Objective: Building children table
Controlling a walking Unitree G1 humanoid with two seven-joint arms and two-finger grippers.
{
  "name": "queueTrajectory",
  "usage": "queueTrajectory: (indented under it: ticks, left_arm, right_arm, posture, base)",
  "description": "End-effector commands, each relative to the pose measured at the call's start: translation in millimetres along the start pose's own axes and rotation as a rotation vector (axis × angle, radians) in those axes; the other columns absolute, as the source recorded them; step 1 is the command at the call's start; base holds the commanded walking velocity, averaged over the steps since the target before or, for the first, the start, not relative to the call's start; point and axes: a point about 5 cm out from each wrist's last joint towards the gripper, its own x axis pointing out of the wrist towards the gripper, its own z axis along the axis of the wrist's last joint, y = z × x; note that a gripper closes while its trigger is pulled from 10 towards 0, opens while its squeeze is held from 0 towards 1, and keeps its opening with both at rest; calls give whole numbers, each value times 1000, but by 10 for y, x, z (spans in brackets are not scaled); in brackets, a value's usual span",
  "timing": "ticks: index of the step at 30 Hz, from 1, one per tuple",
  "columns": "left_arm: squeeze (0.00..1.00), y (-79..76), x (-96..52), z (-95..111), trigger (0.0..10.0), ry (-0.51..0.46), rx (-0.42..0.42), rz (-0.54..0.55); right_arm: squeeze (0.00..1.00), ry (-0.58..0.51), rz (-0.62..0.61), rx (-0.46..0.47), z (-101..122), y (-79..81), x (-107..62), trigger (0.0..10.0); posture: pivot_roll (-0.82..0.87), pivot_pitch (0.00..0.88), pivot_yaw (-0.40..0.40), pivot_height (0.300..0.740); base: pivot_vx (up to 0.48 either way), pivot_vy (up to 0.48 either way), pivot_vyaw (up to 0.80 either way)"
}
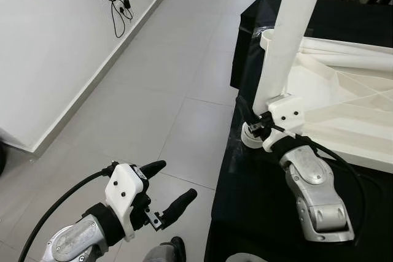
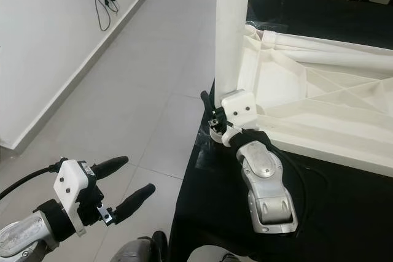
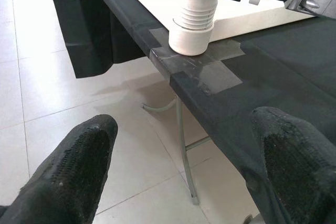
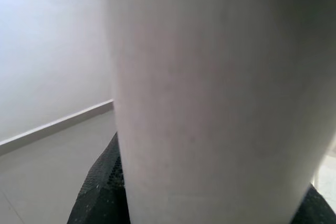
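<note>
Your right gripper (image 2: pixel 214 113) is clamped on the tall white plastic table leg (image 2: pixel 232 29) standing on the black-covered table (image 2: pixel 344 213); your left gripper (image 1: pixel 169 188) hangs spread open over the grey tiled floor (image 1: pixel 153 90).

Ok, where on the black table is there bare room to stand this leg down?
Bare black cloth lies between the upturned white tabletop and the near edge, beside the right arm. The taped corner is crowded: the white leg, held by the right gripper, stands there. The left gripper hangs over the floor.
</note>
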Motion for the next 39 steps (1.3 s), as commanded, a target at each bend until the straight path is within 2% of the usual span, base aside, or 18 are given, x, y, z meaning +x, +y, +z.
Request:
queueTrajectory:
  ticks: [1, 6, 8, 10, 15, 23, 30, 32, 34, 35, 38, 39]
  left_arm:
    - [0, -22, -11, -14, 10000, 5, -14, -9]
    - [0, -18, -9, -12, 10000, 4, -14, -6]
    - [0, -17, -8, -11, 10000, 3, -15, -5]
    - [0, -16, -4, -11, 10000, 1, -15, -4]
    - [0, -16, -1, -11, 10000, 0, -16, -4]
    - [0, -18, -3, -6, 10000, 0, -13, -2]
    - [0, -22, -10, -4, 10000, 1, -11, -1]
    - [0, -23, -14, -2, 10000, 3, -11, -2]
    - [0, -22, -16, -2, 10000, 4, -9, -4]
    - [0, -21, -16, -2, 10000, 4, -8, -4]
    - [0, -2, -14, 15, 10000, -7, -12, 7]
    - [0, 57, -8, 56, 10000, -21, 2, 27]
  right_arm:
    - [0, 312, -67, 42, -569, -88, -212, 10000]
    - [0, 305, -39, 83, -549, -56, -170, 10000]
    - [0, 286, 7, 110, -520, -32, -136, 10000]
    - [0, 242, 115, 170, -456, -29, -61, 10000]
    - [0, 200, 206, 228, -394, -89, 15, 10000]
    - [0, 153, 283, 246, -370, -186, 99, 10000]
    - [0, 168, 286, 232, -412, -150, 76, 10000]
    - [0, 236, 163, 166, -477, -136, 8, 10000]
    - [0, 342, -24, 63, -558, -197, -110, 10000]
    - [0, 365, -63, 40, -574, -215, -139, 10000]
    - [0, 391, -106, 71, -596, -196, -229, 10000]
    - [0, 390, -118, 103, -596, -160, -260, 10000]
  posture:
    - [31, 275, 63, 740]
    - [31, 276, 61, 740]
    - [29, 275, 61, 740]
    - [29, 274, 59, 740]
    - [29, 275, 61, 740]
    - [37, 275, 58, 740]
    - [39, 279, 59, 740]
    - [39, 280, 58, 740]
    - [36, 279, 55, 740]
    - [36, 279, 55, 740]
    - [35, 277, 55, 740]
    - [34, 277, 61, 740]
  base:
    - [0, 0, 0]
    - [0, 0, 0]
    - [0, 0, 0]
    - [0, 0, 0]
    - [0, 0, 0]
    - [0, 0, 0]
    - [0, 0, 0]
    - [0, 0, 0]
    - [0, 0, 0]
    - [0, 0, 0]
    - [0, 0, 0]
    - [0, 0, 0]
